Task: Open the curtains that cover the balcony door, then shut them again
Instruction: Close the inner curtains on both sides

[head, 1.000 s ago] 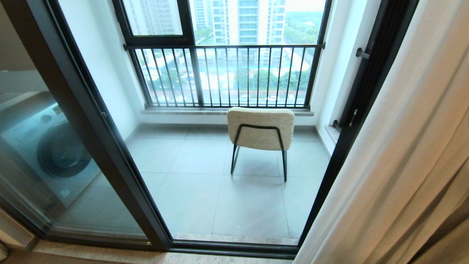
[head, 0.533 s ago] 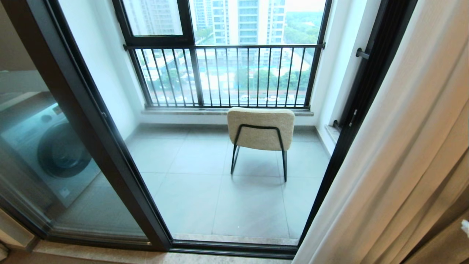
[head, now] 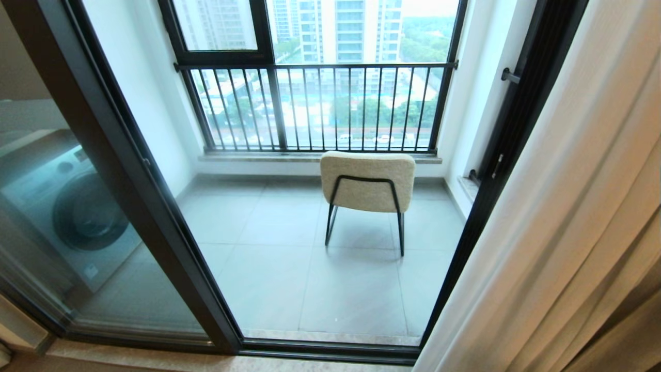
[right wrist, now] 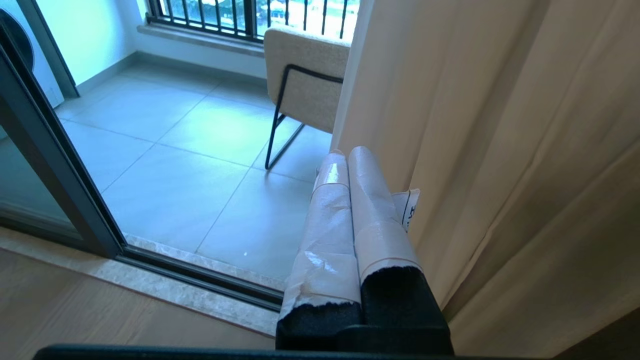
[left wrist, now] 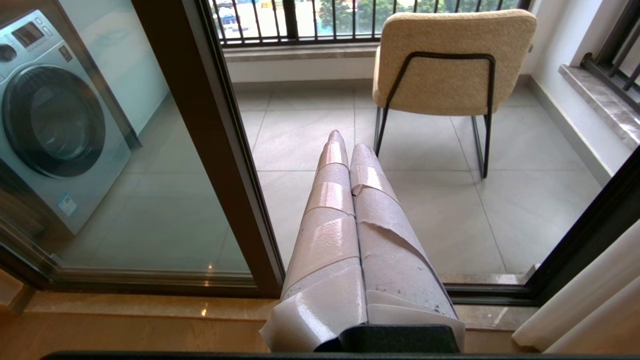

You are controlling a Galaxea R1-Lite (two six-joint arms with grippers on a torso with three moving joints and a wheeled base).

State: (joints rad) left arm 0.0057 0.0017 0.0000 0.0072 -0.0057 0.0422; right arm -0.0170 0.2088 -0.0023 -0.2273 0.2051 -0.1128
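Observation:
The curtains (head: pixel 568 206) hang gathered at the right of the head view, a cream-white mass of long folds. They leave the balcony door (head: pixel 129 170), dark-framed glass, uncovered. Neither gripper shows in the head view. In the right wrist view my right gripper (right wrist: pixel 345 154) is shut and empty, its taped fingers (right wrist: pixel 330 210) low beside the curtains (right wrist: pixel 475 125), whose edge fold lies close along them. My left gripper (left wrist: pixel 342 145) is shut with nothing in it, pointing out through the open doorway by the door's frame post (left wrist: pixel 220 150).
A beige chair (head: pixel 367 181) on black legs stands on the balcony tiles before the barred railing window (head: pixel 315 103). A washing machine (head: pixel 77 217) shows behind the left glass pane. A darker drape fold (head: pixel 635 330) hangs at the far right.
Half a second ago a white fingertip showed at the head view's lower right edge; it has dropped out of that view. The curtain's lower folds have shifted slightly. The camera has not moved.

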